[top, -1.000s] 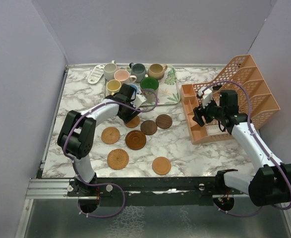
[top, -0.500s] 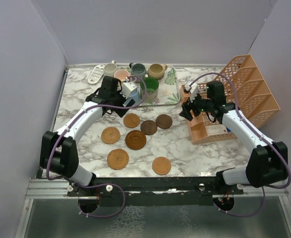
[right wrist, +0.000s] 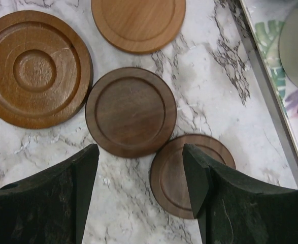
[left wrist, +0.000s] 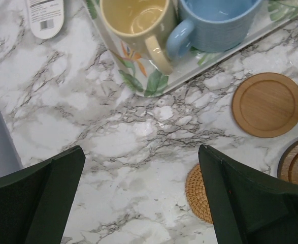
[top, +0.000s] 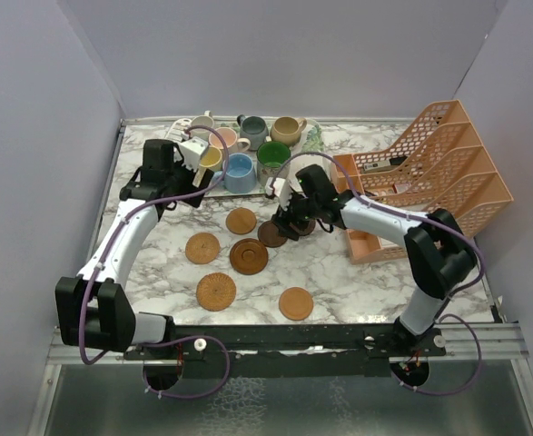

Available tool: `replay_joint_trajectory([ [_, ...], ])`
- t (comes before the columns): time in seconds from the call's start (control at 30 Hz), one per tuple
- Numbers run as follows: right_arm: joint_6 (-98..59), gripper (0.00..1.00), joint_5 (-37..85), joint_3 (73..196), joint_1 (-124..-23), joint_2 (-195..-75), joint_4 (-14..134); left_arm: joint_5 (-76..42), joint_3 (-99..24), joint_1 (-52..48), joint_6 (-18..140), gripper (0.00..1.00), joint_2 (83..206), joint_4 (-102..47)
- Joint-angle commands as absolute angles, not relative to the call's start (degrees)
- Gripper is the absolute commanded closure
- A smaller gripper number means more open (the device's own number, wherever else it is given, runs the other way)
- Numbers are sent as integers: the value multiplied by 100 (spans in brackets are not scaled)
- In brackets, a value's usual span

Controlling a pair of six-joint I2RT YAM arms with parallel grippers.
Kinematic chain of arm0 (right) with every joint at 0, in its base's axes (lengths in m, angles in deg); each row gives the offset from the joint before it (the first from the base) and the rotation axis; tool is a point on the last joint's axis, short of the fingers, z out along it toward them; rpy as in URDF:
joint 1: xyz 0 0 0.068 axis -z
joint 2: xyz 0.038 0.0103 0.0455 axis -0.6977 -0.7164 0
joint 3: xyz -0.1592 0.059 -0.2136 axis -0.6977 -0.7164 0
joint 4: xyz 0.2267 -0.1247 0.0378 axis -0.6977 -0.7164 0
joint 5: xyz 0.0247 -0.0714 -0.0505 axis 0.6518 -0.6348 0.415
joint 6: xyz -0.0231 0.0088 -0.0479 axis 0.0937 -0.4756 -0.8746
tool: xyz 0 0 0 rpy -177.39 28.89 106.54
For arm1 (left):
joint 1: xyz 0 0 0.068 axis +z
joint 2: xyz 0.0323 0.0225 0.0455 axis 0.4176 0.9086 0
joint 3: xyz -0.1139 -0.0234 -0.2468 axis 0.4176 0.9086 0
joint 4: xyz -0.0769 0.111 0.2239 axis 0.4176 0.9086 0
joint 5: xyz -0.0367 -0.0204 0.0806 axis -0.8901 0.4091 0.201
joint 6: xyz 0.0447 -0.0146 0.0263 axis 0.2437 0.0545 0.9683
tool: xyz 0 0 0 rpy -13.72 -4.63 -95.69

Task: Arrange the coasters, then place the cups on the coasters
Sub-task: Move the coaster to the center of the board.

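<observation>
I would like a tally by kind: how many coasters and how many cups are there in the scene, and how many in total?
Flat round wooden or woven coasters: 7
Small ceramic handled cups: 7
Total: 14

Cups (top: 239, 173) crowd the tray (top: 313, 139); coasters (top: 248, 256) lie scattered.

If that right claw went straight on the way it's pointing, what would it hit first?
Most likely the central dark brown coaster, lying flat just ahead of the open right gripper, though depth is unclear.
</observation>
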State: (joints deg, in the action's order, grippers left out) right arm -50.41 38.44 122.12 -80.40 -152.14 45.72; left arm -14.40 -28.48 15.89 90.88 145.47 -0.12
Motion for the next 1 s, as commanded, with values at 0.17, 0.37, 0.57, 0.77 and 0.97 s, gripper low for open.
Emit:
replay_joint_trajectory([
  [0.17,-5284,35,2686,12985,-8663,-16232,4623,-1971,-2691,2012,8833,1,14147,-236],
  [0.37,-5435,37,2403,12929,-8678,-16396,4539,-2169,-2645,2081,8812,1,14127,-264],
  [0.57,-5639,38,2381,12681,-8673,-16253,4305,-2227,-2616,2090,8843,1,14105,-276],
  [0.77,-5797,39,2552,12214,-8662,-15852,3957,-2326,-2514,2090,8884,1,14014,-287],
  [0.97,-5869,42,2587,11745,-8594,-15363,3597,-2447,-2511,2090,8846,1,14004,-296],
])
